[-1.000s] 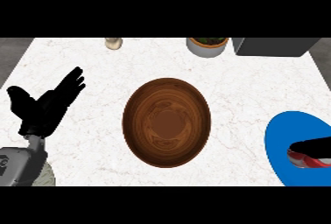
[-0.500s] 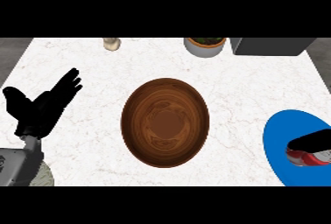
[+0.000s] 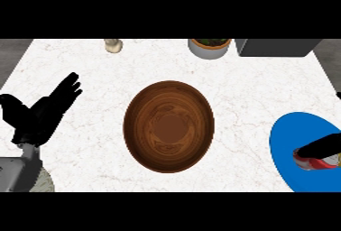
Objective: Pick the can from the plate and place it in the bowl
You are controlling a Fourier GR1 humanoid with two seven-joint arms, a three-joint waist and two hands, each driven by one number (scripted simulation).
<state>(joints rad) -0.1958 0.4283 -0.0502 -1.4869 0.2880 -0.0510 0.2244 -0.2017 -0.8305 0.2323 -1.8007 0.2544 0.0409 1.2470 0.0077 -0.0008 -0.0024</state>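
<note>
The white counter top (image 3: 93, 67) looks like polished stone, smooth, with thin grey and reddish veins. At its middle, the brown round bowl (image 3: 170, 126) looks like wood, with swirling darker grain and a soft sheen. At the near right, the blue round plate (image 3: 290, 144) is plain, matt and smooth. The red and silver can (image 3: 313, 161) on it looks like glossy metal. At the far edge, the grey round pot (image 3: 209, 48) has a smooth matt wall. The black left hand (image 3: 43, 115) at the near left is matt.
</note>
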